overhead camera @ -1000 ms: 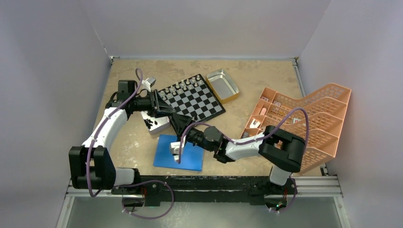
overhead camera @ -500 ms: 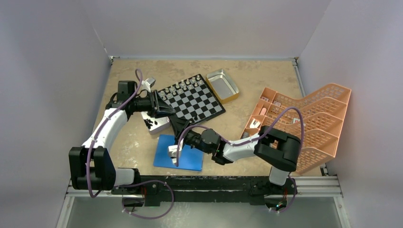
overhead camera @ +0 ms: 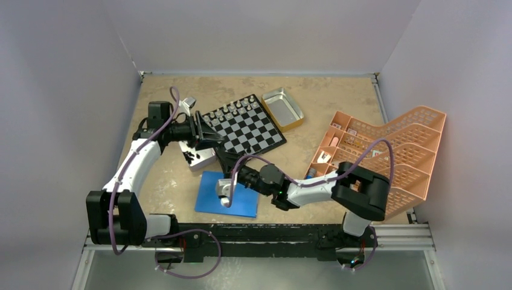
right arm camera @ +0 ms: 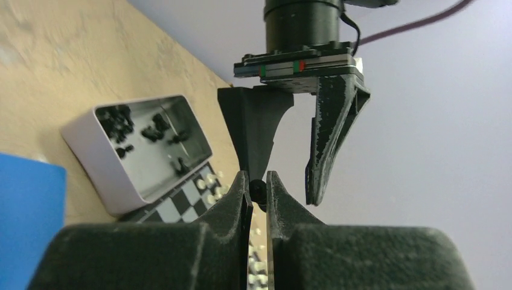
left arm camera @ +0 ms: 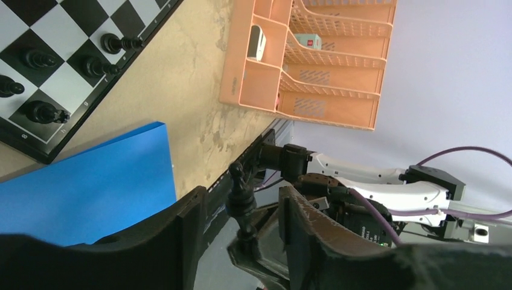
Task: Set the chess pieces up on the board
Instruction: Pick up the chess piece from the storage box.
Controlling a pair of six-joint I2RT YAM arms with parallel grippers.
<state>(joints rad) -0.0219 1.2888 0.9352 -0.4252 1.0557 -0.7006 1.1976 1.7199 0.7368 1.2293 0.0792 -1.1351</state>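
**Handover of a chess piece above the table, seen from three views.** A single black chess piece (right arm camera: 258,192) is shown clamped at its base between the fingertips of the right gripper (right arm camera: 258,181), whose jaws are closed on it. The piece is held roughly level in the air, off the board (overhead camera: 253,130), near the board's near-left corner.

The left gripper (left arm camera: 240,188) is shown released, with its jaws spread to either side of the same piece. In the left wrist view a gap is seen between the piece and each of the left fingers (left arm camera: 296,223), so neither one is shown touching it.

On the board, a group of white pieces (overhead camera: 232,109) is ranged along the far-left side. Several black pieces (left arm camera: 39,59) are seen standing on the squares by the near corner.

A metal tray (right arm camera: 96,163) is placed just beside the board's near-left edge, and more black figures are seen lying loose inside it. A second tray (overhead camera: 282,107), gold-edged, is set just beside the board's far-right corner.

A blue sheet (overhead camera: 241,202) is laid flat on the table (overhead camera: 169,175), nearer the arm bases. An orange organiser (overhead camera: 392,151) is placed well apart from the board, on the right.
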